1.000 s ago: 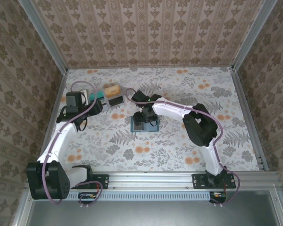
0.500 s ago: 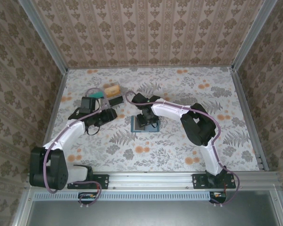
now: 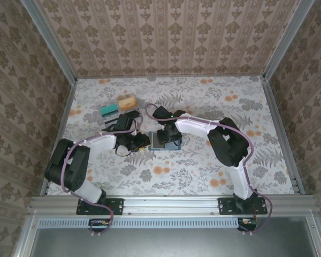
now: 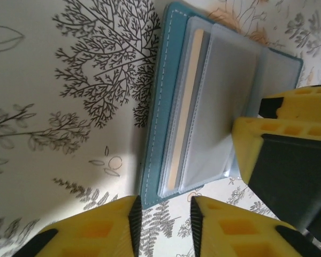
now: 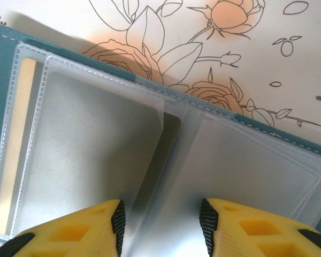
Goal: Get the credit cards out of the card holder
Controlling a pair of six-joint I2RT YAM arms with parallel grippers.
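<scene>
Card holder: laid open at the centre of the floral worktop, with a pale card edge seen in its clear sleeves. Right tool: held half open with its tips at the sleeves and nothing gripped. Left tool: narrowly parted at the holder's edge, while four credit cards are laid far left.

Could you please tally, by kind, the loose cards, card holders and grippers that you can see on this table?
Loose cards in plain sight: 4, the teal-green card, the tan-orange card, the grey card with a black stripe and the dark card
Card holder: 1, lying open
Grippers: 2, the left gripper and the right gripper
Total: 7
</scene>
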